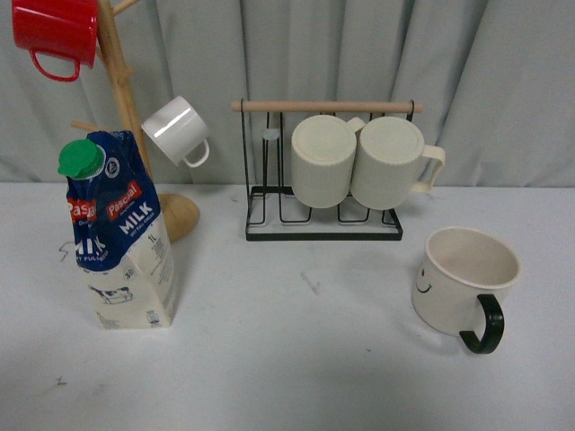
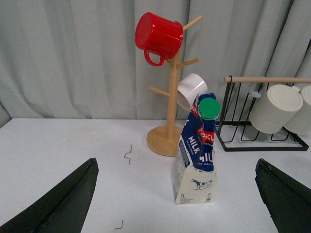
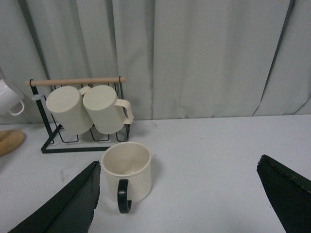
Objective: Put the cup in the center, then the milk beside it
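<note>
A: Position of wide cream mug with black handle and smiley face (image 1: 465,274)?

B: Upright on pale table (image 1: 296,377), right side in front view. Handle toward camera, smiley toward table's middle. Not at centre. In front of right end of black wire rack with wooden top bar (image 1: 325,106), near it, not touching.

A: Tall blue-and-white milk carton with green screw cap (image 1: 121,235)?

B: Standing at left side of table, just in front of round base of wooden mug tree (image 1: 126,108). Creased at top, leaning slightly. Red Pascual label and MILK lettering facing camera. Well apart from mug.

A: Left gripper (image 2: 176,162)?

B: Black fingers (image 2: 68,204) spread wide, nothing held. Carton ahead, framed between them in left wrist view, no contact.

A: Right gripper (image 3: 180,162)?

B: Same. Black fingers (image 3: 286,194) spread wide, empty. Mug ahead in right wrist view, nearer one finger, no grip on it.

A: Anything else around?

B: On rack: two cream ribbed mugs (image 1: 323,160) side by side, bottoms toward camera. On tree: red mug (image 1: 56,34) up top, small white mug (image 1: 177,130) on lower peg. Grey curtain (image 1: 503,72) behind everything.
</note>
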Tool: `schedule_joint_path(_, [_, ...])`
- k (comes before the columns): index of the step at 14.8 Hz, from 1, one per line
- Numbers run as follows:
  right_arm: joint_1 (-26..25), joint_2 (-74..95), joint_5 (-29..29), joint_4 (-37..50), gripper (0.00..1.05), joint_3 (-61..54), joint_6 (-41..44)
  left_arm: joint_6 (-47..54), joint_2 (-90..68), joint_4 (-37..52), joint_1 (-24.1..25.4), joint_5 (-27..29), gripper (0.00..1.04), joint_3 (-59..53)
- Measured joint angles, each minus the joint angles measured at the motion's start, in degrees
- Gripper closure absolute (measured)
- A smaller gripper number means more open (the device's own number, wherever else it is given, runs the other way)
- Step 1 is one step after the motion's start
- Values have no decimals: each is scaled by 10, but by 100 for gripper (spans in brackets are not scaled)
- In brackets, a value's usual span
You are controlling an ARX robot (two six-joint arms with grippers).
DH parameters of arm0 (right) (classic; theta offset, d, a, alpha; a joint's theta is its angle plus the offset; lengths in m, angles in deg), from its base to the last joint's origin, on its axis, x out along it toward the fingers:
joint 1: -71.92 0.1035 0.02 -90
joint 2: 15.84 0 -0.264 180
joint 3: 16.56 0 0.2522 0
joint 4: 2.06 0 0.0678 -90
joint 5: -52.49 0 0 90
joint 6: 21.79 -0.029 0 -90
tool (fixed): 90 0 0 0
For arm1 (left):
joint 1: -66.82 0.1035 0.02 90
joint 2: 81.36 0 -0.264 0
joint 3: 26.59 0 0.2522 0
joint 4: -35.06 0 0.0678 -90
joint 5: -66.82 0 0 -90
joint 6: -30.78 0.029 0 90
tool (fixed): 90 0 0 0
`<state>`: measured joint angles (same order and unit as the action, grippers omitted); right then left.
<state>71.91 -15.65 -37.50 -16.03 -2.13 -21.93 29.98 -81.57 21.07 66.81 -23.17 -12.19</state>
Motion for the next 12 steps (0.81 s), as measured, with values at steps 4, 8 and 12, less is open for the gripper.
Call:
schedule_joint_path(4, [0,0,0,0,6,0,0,0,0,0,0,0,7,0])
schedule_joint_path(8, [0,0,0,0,6,0,0,0,0,0,0,0,7,0])
schedule_joint_path(12, [0,0,0,0,6,0,0,0,0,0,0,0,7,0])
